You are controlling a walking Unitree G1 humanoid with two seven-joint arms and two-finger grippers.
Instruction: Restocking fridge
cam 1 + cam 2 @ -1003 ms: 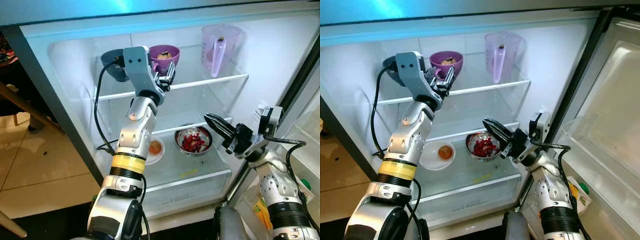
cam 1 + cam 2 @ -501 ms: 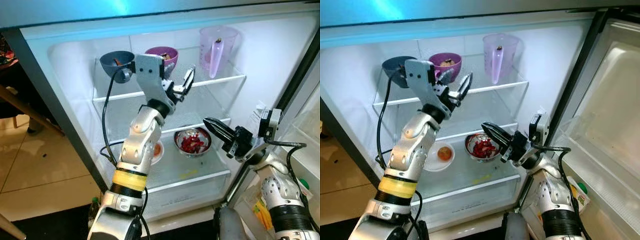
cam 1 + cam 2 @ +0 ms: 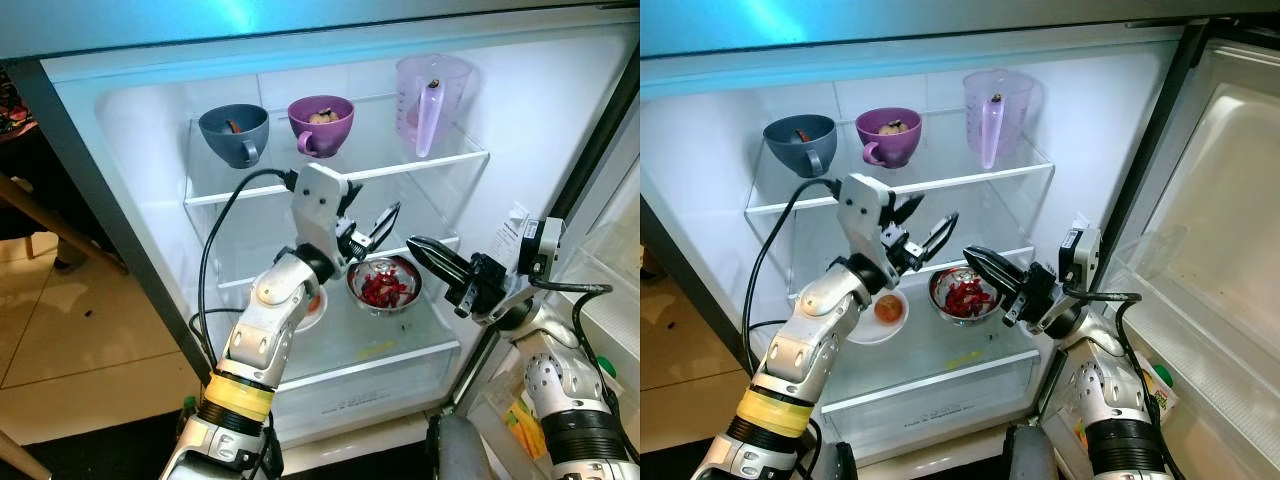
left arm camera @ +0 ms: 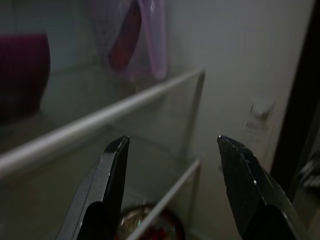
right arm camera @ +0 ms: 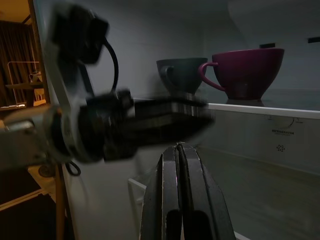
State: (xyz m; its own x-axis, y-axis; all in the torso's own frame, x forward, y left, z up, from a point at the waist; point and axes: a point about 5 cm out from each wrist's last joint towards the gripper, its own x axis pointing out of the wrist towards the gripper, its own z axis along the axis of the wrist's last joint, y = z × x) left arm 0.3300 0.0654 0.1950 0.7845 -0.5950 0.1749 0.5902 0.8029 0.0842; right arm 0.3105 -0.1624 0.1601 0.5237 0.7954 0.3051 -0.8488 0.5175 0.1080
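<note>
So the fridge [image 3: 130, 150] is open and already has stuff in it: a grey cup [image 3: 233, 133] and a purple cup [image 3: 321, 124] sit side by side on the top glass shelf [image 3: 400, 165], with a clear lilac jug [image 3: 430, 88] over at about 2 o'clock from them. On the bottom shelf there's a steel bowl of something red [image 3: 384, 283] and a small white plate [image 3: 318, 303] just beside it at 9 o'clock.

My guess is the cups are ceramic, so stiff, a bit slick and chippable. The handle or the rim looks like the spot to take them. The jug is probably light plastic, and tall, so tippy. The steel bowl I'd take by the rim and keep level.

Left hand [image 3: 372, 228] is spread wide and holding nothing, hanging in the gap under the top shelf, above the bowl. Right hand [image 3: 425, 250] is pinched closed, empty too, just at 3 o'clock of the bowl, not touching it.
</note>
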